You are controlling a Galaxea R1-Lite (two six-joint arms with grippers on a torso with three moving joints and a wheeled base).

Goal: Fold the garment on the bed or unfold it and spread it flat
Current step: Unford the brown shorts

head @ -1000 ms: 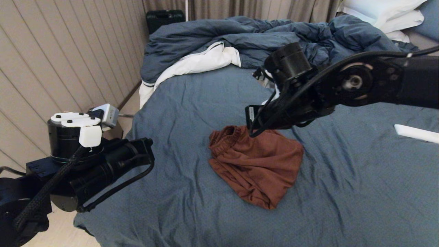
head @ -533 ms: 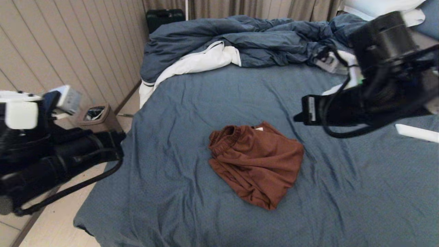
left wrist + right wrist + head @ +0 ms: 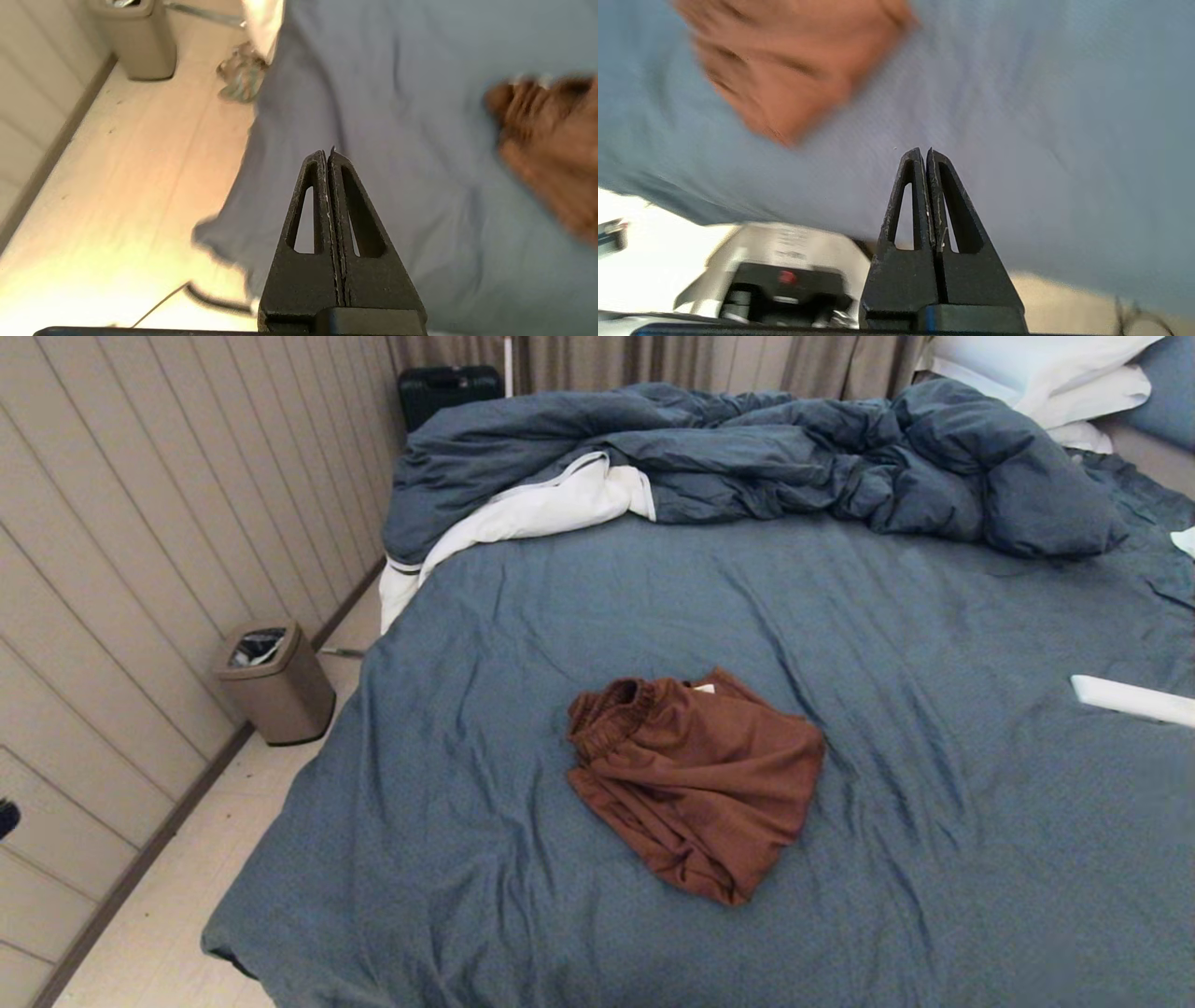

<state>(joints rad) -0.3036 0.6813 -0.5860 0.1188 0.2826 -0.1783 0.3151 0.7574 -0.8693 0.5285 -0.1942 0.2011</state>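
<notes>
Far left, on the floor by the panelled wall, we see a tan trash bin (image 3: 274,683) just off the bed's left edge. Left gripper (image 3: 328,156) is out of the head view; its wrist camera shows the fingers pressed together, holding nothing, hanging over the bed's left edge with floor on one side and sheet on the other. The bed (image 3: 523,859) has a wrinkled slate-blue sheet, and along its far edge we note a bunched blue duvet (image 3: 747,453) with white lining turned out at its left end. The garment (image 3: 695,779), rust-brown shorts, lies folded in a compact, slightly wrinkled bundle around the middle of the bed, gathered waistband at its far-left side, a bit of white showing at the top; nothing touches it. Right gripper (image 3: 923,156) also shows only in its wrist view: fingers together, empty, over bare sheet, well apart from the garment. White pillows (image 3: 1036,373) sit at the far right corner; a white flat object (image 3: 1130,698) lies near the right edge.
</notes>
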